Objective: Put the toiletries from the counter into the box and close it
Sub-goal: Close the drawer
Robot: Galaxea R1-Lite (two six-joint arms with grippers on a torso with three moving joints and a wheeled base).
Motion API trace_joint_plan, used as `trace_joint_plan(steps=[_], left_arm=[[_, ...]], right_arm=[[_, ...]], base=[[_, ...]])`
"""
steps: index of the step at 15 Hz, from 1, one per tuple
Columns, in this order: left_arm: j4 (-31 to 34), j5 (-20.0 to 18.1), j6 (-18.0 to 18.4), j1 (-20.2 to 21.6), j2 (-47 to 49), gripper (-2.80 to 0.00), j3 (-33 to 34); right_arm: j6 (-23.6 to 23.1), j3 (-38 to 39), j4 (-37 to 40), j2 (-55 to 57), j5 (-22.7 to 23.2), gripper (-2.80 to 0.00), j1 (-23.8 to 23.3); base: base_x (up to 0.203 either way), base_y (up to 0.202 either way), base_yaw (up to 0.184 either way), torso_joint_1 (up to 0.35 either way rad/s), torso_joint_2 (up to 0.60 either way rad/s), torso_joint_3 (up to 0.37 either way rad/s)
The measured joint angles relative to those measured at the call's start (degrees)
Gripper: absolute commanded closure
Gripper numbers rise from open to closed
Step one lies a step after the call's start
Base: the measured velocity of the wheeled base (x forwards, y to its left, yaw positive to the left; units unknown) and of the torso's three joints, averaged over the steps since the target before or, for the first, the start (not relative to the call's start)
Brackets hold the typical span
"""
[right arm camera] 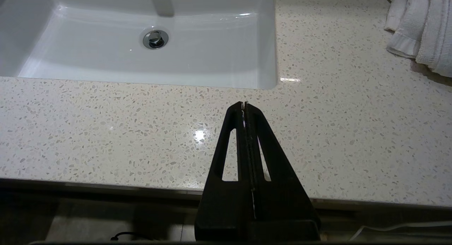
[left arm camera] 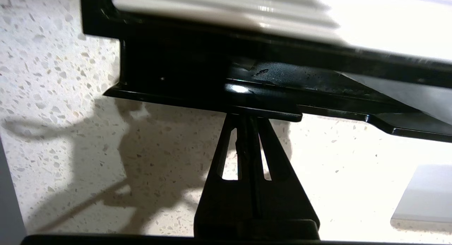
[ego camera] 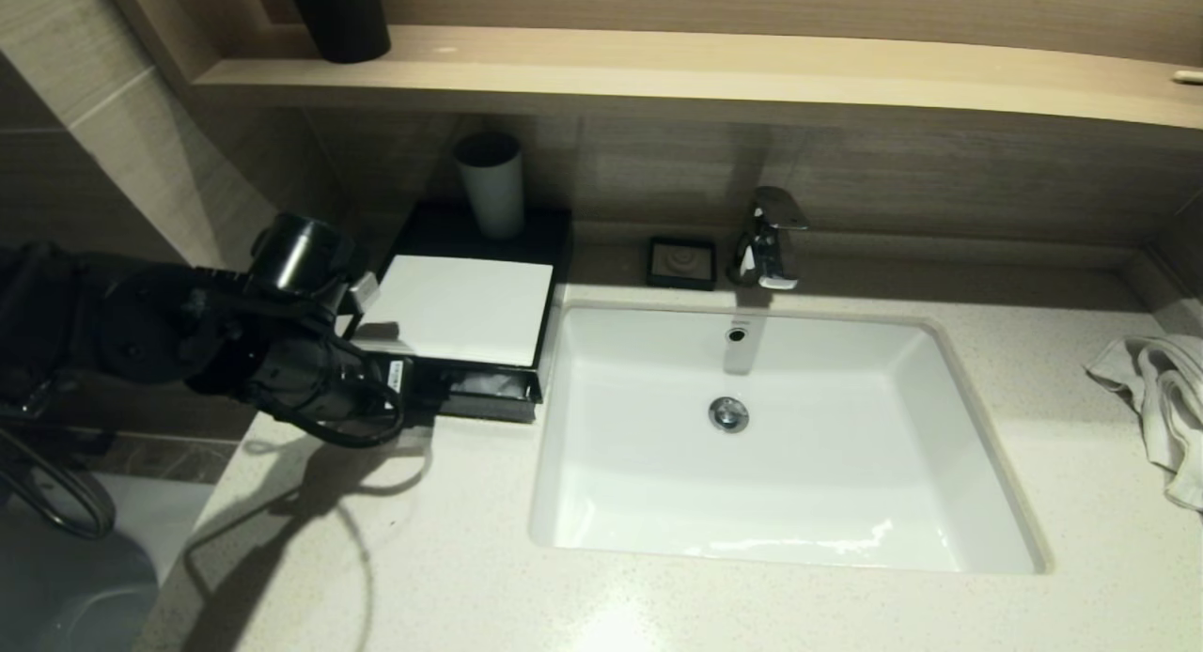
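1. No loose toiletries are seen on the speckled desk (ego camera: 451, 539) in any view; through the gap of the box's front drawer (ego camera: 489, 389) a pale, wrapped-looking content can just be made out, so the loading part of the task is judged to be done.

2. The flat black box (ego camera: 460, 304), with its white top panel, is set on the desk at the left of the white sink (ego camera: 940, 398), against the back wall, with a grey cup (ego camera: 491, 184) standing on its rear part.

3. The drawer is seen standing out a little from the box front, so closing is judged to be the part left.

4. The left claw (left arm camera: 247, 119) is pressed fully shut with nothing held, and its tip is placed against the lip of the drawer front in the left wrist view; a push inward appears to be in hand.

5. The right claw (right arm camera: 244, 104) is likewise shut and empty, parked over the desk's front edge, near the sink corner and well apart from the white towel (right arm camera: 420, 26).

6. A small black soap dish (ego camera: 681, 262) and the tap (ego camera: 769, 239) are left untouched behind the sink.
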State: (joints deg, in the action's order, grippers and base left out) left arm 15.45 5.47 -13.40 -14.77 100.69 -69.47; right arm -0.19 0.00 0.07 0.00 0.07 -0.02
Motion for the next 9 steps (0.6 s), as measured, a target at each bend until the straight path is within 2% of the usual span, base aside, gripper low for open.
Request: trace_joint_plan(steps=[9], left_arm=[[-0.8, 0.0, -1.0, 1.3, 0.3, 0.00, -2.1]], right_arm=[[0.0, 0.0, 0.0, 0.0, 0.0, 0.00, 0.0]], base=[[0.000, 0.000, 0.000, 0.000, 0.00, 0.000]])
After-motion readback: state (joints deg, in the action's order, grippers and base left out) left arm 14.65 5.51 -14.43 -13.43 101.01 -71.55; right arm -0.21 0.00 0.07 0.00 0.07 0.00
